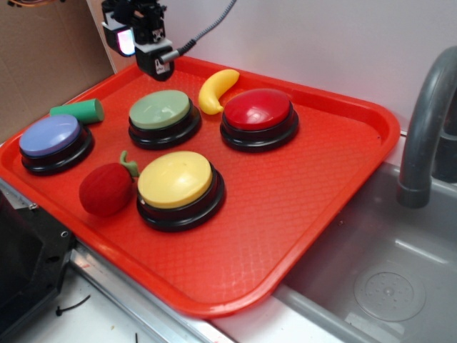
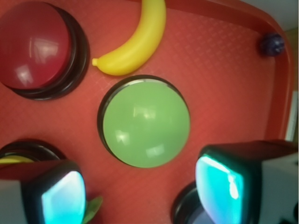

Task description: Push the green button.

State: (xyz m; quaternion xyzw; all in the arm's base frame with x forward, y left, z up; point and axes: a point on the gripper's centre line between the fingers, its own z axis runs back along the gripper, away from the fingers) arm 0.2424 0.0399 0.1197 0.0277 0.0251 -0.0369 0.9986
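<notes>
The green button [image 1: 161, 111] is a pale-green dome on a black base, at the back middle of the red tray [image 1: 307, 200]. In the wrist view the green button [image 2: 145, 123] fills the centre. My gripper [image 1: 146, 43] hangs in the air above the tray, higher than the button and roughly over it. In the wrist view my gripper [image 2: 140, 193] is open and empty, its two fingers wide apart with red tray between them, just below the button.
On the tray stand a red button [image 1: 258, 113], a yellow button [image 1: 176, 182] and a blue button [image 1: 51, 139]. A toy banana [image 1: 214, 89], a small green cylinder [image 1: 80, 110] and a red strawberry [image 1: 107, 187] lie among them. A sink and grey faucet [image 1: 425, 128] are at the right.
</notes>
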